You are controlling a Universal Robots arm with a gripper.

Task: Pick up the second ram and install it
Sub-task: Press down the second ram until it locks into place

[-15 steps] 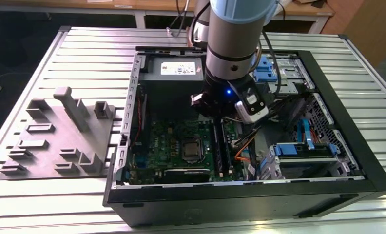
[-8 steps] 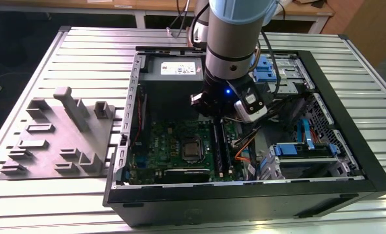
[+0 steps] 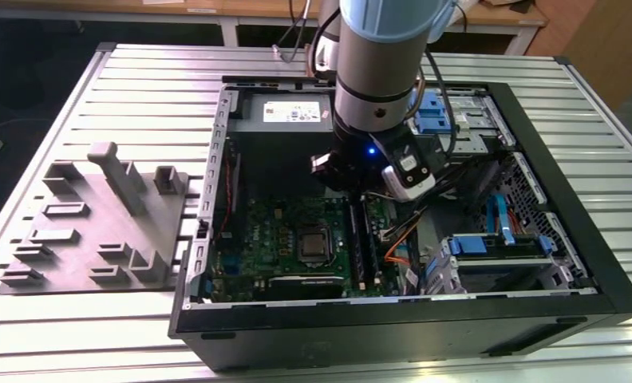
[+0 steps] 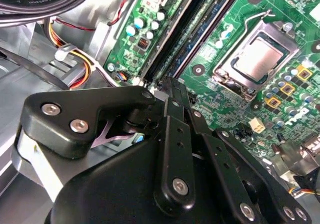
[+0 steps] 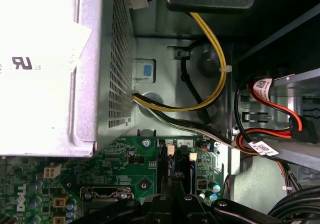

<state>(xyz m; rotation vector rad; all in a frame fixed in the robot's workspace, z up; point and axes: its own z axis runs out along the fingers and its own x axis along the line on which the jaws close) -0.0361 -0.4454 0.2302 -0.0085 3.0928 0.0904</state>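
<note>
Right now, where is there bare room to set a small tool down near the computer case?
The slatted table is bare in front of and behind the grey fixture block, and to the right of the computer case. Inside the case it is crowded: the hand hangs over the green motherboard.

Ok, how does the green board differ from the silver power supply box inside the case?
The green board lies flat, crowded with slots and chips; the silver power supply box stands taller, plain metal with a perforated side and white label. Both sit inside the black case.

claw tips (image 4: 172, 87) hidden | second ram: cannot tell
</note>
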